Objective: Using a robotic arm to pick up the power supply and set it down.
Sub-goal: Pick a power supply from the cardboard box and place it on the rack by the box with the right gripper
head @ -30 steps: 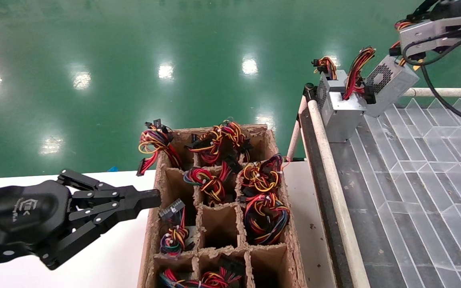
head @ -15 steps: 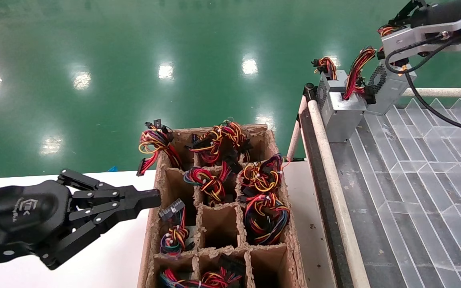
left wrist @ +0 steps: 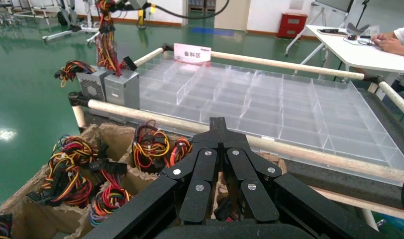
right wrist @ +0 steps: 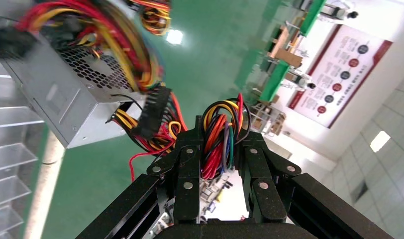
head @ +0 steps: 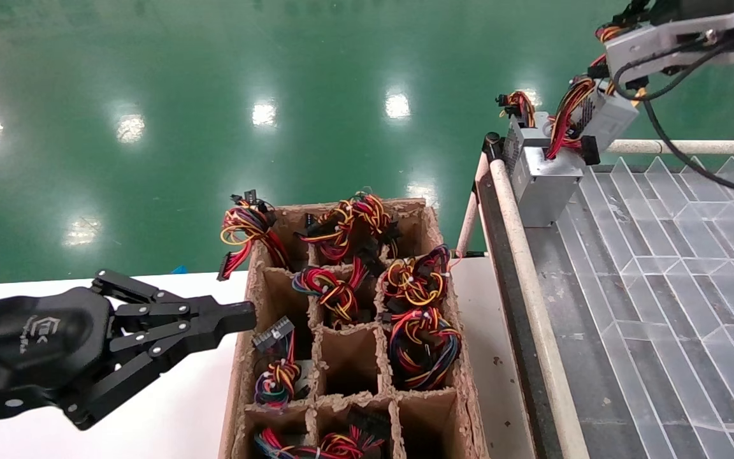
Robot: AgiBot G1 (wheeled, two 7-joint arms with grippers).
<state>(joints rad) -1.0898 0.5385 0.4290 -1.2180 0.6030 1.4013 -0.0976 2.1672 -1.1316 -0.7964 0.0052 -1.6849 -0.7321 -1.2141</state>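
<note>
We count three power supplies: one power supply (head: 604, 115) hanging by its wires at the far left corner of the clear divider tray (head: 692, 255), two other power supplies (head: 542, 172) standing on that corner. One cardboard crate (head: 348, 331) with visible cells in three columns. Two grippers: left gripper (head: 239, 317), right gripper (right wrist: 221, 144). Wire bundles in the crate: roughly eight, tangled, exact count unclear.

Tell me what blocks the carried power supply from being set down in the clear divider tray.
The right gripper holds the power supply by its wires, hanging above the tray's far left corner. Two other supplies already stand there, directly beside and below it. The remaining compartments look open.
</note>
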